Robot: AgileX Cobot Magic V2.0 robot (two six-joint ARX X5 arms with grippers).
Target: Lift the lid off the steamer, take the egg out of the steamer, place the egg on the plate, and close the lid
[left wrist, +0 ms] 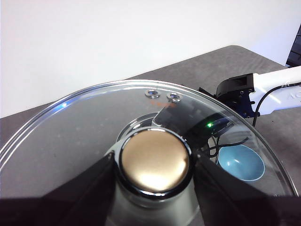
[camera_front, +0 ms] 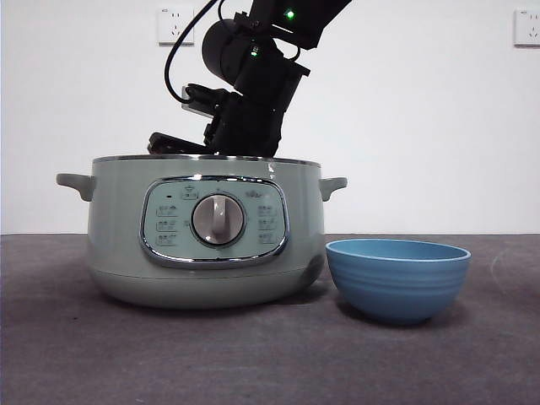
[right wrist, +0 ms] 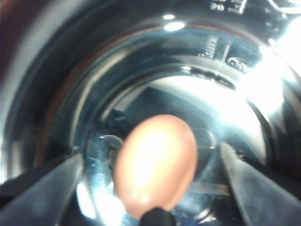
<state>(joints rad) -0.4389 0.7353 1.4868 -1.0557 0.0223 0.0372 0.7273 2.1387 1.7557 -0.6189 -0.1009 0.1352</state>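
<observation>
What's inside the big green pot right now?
Inside the steamer lies one egg on the shiny metal bottom, with the right gripper open around it. From the front, the pot's wall hides the egg. The left gripper holds the lid.

Front view bright, even, sharp; soft shadows on the tabletop [camera_front: 67, 337] under the steamer [camera_front: 118, 236]. Left wrist: lid [left wrist: 84, 122] carries small glints, knob reflects warm light. Right wrist: blurred, egg [right wrist: 157, 165] overexposed, harsh glare on the shiny inner wall, dark edges.
</observation>
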